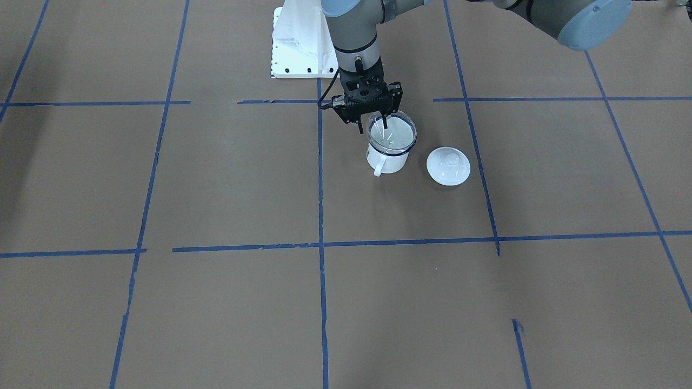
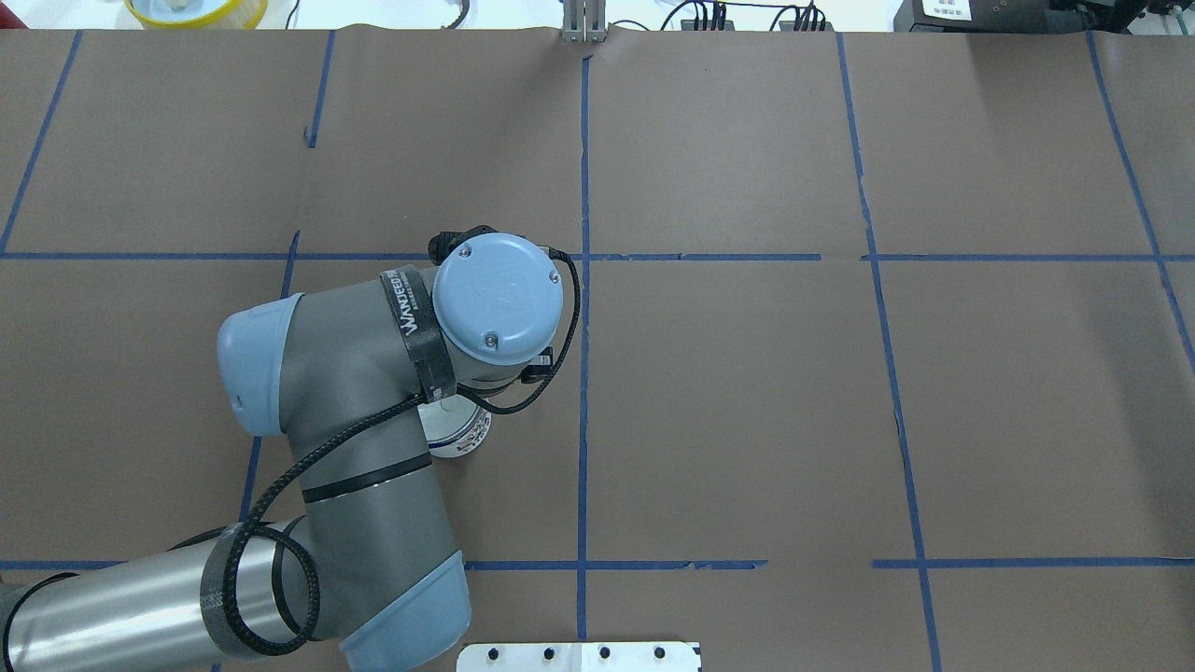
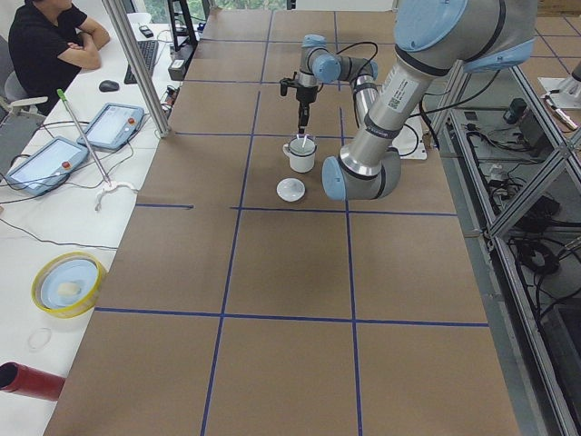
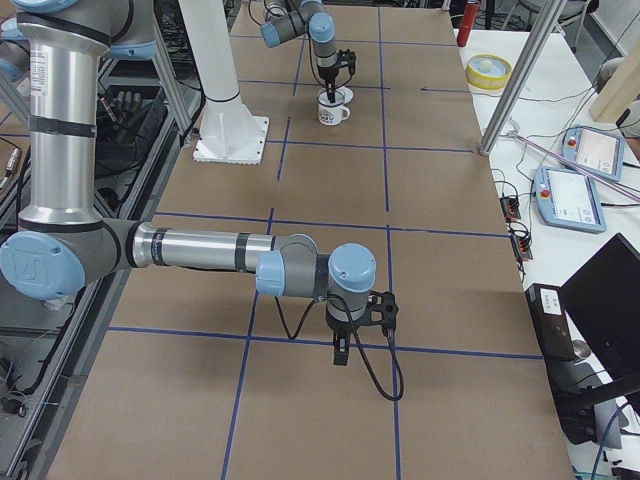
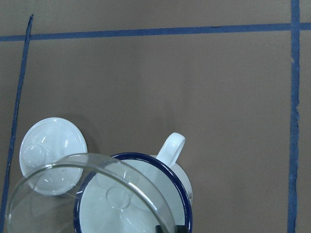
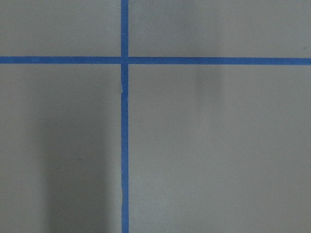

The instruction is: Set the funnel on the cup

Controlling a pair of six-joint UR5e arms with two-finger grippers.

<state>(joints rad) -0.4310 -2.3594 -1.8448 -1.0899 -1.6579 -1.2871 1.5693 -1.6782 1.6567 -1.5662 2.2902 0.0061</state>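
The white enamel cup (image 1: 386,158) with a blue rim stands on the brown table, its handle toward the front camera. The clear funnel (image 1: 399,135) rests in the cup's mouth, roughly centred on it. My left gripper (image 1: 373,128) points straight down and is opening at the funnel's rim, one finger inside and one outside. In the left wrist view the funnel's rim (image 5: 58,165) overlaps the cup (image 5: 182,184). My right gripper (image 4: 340,348) hovers low over the table far from the cup; I cannot tell whether it is open or shut.
A round white knobbed lid (image 1: 448,166) lies on the table right beside the cup, also in the left wrist view (image 5: 51,145). The white robot base plate (image 1: 297,48) stands behind. Blue tape lines grid the brown table cover.
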